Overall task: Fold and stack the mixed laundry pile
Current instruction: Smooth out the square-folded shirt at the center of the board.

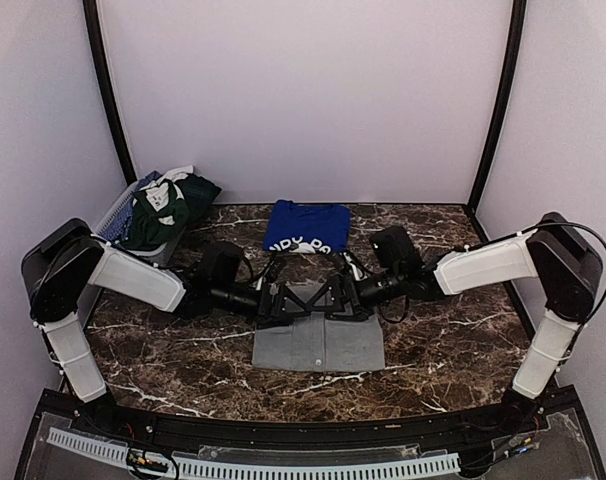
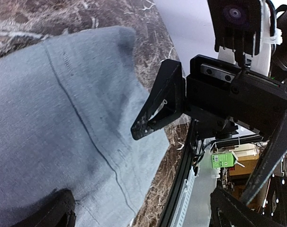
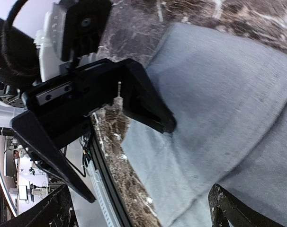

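Note:
A light-grey polo shirt (image 1: 318,340) lies flat on the marble table (image 1: 453,340), partly folded into a rectangle. A folded royal-blue T-shirt with white print (image 1: 305,227) lies behind it. Dark-green and patterned pieces (image 1: 163,205) are heaped at the far left. My left gripper (image 1: 283,300) and right gripper (image 1: 345,294) face each other over the grey shirt's far edge, both open and holding nothing. In the left wrist view my left gripper (image 2: 143,213) spans the grey shirt (image 2: 63,118). In the right wrist view my right gripper (image 3: 139,213) spans the same shirt (image 3: 219,94).
A grey mesh basket (image 1: 118,215) stands at the far left under the heaped garments. The two grippers are very close together; the right one's finger (image 2: 157,106) shows in the left wrist view. White walls and black posts enclose the table.

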`<state>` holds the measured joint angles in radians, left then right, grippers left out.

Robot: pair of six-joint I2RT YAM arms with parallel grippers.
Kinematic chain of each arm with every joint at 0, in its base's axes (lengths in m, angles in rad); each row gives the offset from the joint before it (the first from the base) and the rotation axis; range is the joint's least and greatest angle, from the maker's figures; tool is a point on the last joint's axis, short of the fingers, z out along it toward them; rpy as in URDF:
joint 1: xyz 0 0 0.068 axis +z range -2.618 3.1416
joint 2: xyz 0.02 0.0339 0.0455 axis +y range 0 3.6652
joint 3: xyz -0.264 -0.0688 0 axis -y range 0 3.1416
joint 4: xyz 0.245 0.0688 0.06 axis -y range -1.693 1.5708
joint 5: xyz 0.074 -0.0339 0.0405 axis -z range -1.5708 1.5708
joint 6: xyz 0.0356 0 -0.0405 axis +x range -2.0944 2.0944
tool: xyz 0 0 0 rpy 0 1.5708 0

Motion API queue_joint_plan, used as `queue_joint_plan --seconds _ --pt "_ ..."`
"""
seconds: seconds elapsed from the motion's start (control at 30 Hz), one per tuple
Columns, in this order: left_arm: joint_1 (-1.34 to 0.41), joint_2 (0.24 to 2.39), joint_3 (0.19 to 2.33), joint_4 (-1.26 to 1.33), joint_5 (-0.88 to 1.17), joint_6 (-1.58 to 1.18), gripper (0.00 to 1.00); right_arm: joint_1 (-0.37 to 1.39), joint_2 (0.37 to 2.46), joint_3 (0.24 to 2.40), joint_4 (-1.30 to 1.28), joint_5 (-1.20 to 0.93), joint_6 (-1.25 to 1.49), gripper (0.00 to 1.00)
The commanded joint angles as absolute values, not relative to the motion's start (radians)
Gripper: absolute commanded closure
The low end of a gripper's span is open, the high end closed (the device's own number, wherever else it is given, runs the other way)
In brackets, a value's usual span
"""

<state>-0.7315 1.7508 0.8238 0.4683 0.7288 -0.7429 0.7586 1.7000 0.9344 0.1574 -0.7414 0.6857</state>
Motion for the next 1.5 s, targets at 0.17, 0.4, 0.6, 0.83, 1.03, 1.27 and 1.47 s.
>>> queue_joint_plan --seconds 0.17,0.4,0.6,0.83,1.03,1.27,1.47 --pt "-0.712 1.888 0.768 0.628 0.701 -0.804 0.01 0.646 1.84 0.834 0.254 -0.77 0.648 0.02" --pt "-0.686 1.748 0.676 0.561 0.663 -0.79 0.01 0.608 1.729 0.779 0.212 -0.794 0.618 0.02" --pt "-0.673 1.657 0.778 0.464 0.659 -0.757 0.01 0.604 1.647 0.921 0.117 -0.802 0.593 0.02" --pt "-0.673 1.764 0.954 0.439 0.66 -0.732 0.01 0.604 1.762 1.025 0.184 -0.854 0.637 0.01" --pt "-0.655 1.907 0.996 0.561 0.66 -0.796 0.01 0.56 1.911 1.016 0.337 -0.913 0.703 0.02" --pt "-0.6 2.062 0.947 0.705 0.636 -0.845 0.01 0.46 2.043 0.979 0.4 -0.919 0.682 0.04" --pt "-0.57 2.022 0.915 0.67 0.616 -0.829 0.01 0.439 2.054 0.967 0.375 -0.9 0.662 0.05"
